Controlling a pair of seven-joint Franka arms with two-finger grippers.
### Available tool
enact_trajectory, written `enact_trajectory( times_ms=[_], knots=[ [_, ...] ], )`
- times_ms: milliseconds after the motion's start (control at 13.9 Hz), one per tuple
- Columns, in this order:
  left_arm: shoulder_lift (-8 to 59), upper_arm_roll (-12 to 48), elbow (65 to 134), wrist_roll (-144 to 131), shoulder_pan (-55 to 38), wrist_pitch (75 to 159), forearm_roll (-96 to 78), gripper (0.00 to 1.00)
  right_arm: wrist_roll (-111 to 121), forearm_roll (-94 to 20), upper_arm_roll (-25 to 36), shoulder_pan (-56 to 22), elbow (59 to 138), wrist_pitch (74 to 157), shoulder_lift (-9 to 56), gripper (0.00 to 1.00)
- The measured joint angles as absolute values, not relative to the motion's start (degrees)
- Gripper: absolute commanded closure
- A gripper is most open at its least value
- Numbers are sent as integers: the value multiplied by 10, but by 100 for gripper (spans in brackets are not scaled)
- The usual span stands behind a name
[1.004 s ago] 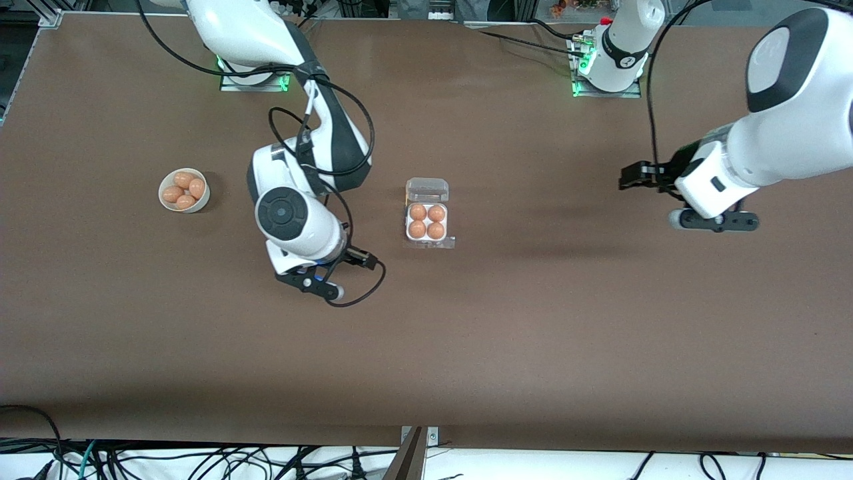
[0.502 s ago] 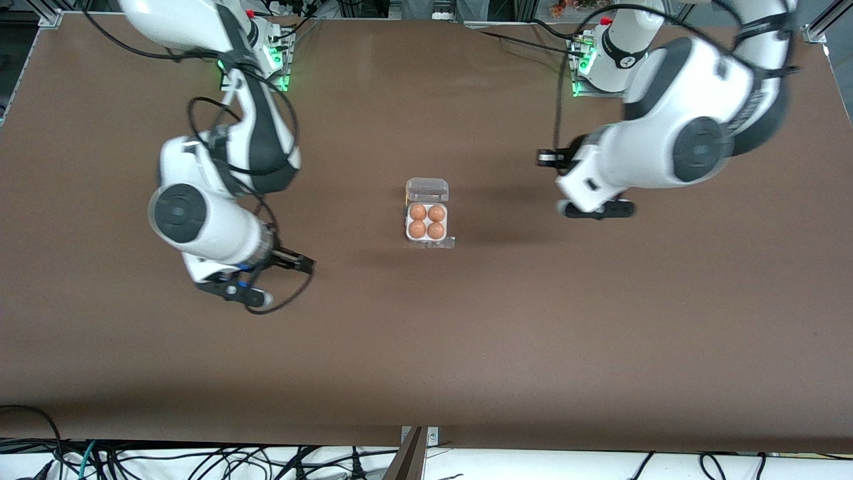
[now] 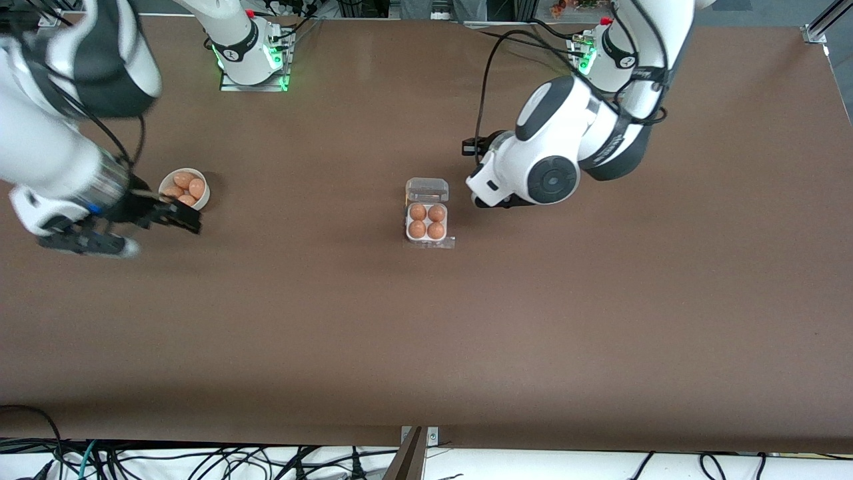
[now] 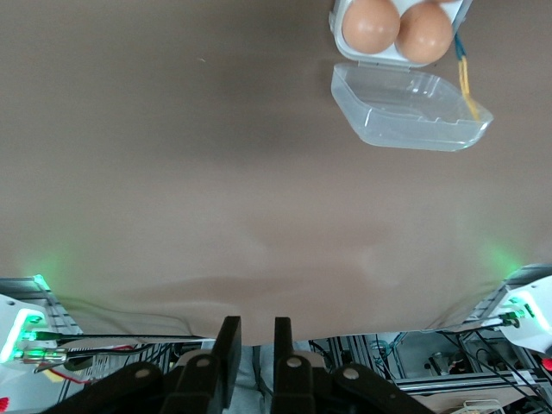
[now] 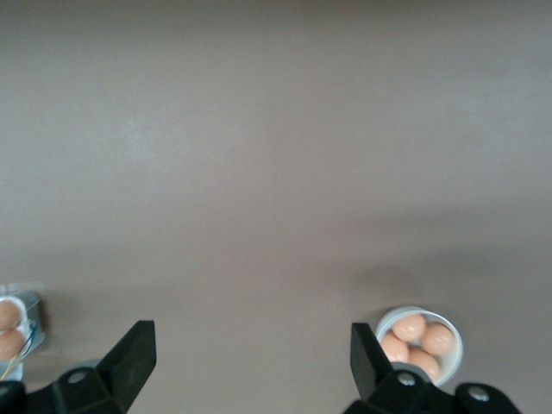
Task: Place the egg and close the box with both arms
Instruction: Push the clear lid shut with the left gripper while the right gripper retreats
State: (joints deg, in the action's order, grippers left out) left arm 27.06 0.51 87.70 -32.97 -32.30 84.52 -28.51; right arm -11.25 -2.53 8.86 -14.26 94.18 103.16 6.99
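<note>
text: none legible | labels: none | numbers: none

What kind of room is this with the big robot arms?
Probably a robot lab: the left gripper and the right gripper hang over a brown table holding the box, with cables at its edge.

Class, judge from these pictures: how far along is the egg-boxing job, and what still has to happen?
Done: all four cells of the box hold eggs. In hand: nothing is gripped; the left gripper, fingers nearly together, hangs beside the open lid; the right gripper, fingers wide apart, is over the table by the bowl of spare eggs. Left: fold the lid over the eggs and press it shut.
</note>
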Motion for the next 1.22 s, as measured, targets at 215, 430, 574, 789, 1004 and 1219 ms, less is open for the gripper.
enact_trajectory(
  times_ms=[215, 430, 574, 789, 1004, 1219],
  knots=[
    [309, 5, 842, -373, -353, 873, -300, 87, -89, -18, 85, -122, 970, 968, -10, 0],
    [343, 5, 816, -400, -379, 911, -305, 88, -77, -15, 75, -86, 976, 951, -39, 0],
    [363, 5, 813, -412, -399, 944, -305, 89, -71, -15, 54, -56, 976, 951, -41, 0],
    [392, 5, 811, -428, -427, 992, -305, 89, -73, -11, 9, -23, 976, 953, -41, 0],
    [406, 4, 808, -432, -431, 1010, -305, 89, -73, -10, 4, -17, 976, 957, -33, 0],
    [413, -1, 807, -432, -431, 1035, -305, 89, -73, -9, 3, -16, 976, 960, -26, 0]
  ],
)
